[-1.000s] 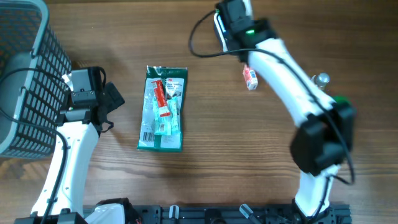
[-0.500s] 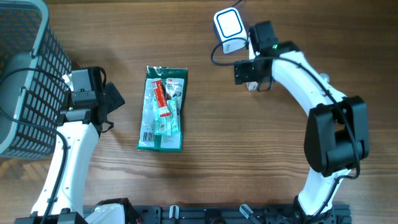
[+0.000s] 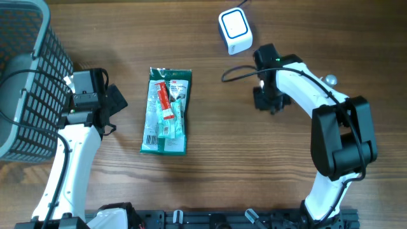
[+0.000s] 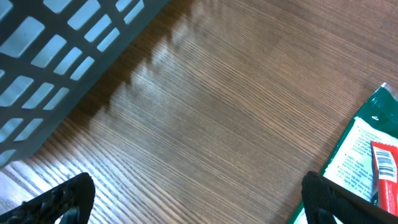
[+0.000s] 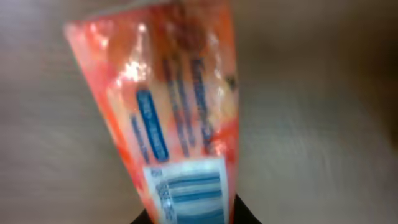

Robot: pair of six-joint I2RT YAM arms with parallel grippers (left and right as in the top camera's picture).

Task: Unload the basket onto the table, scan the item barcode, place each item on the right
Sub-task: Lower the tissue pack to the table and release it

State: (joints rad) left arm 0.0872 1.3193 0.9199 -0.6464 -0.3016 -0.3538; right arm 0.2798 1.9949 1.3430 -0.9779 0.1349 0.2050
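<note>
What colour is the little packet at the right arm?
The small glossy packet: orange-red, blue label, white barcode patch; clearest in right wrist view.

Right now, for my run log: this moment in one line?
left hand open | right hand shut on orange packet, barcode visible | white scanner not yet reached

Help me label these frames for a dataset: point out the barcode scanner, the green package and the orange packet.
barcode scanner (image 3: 234, 27): overhead view, middle of its white top.
green package (image 3: 166, 117): overhead view, centre of its front.
orange packet (image 5: 180, 106): right wrist view, printed face above its barcode.
</note>
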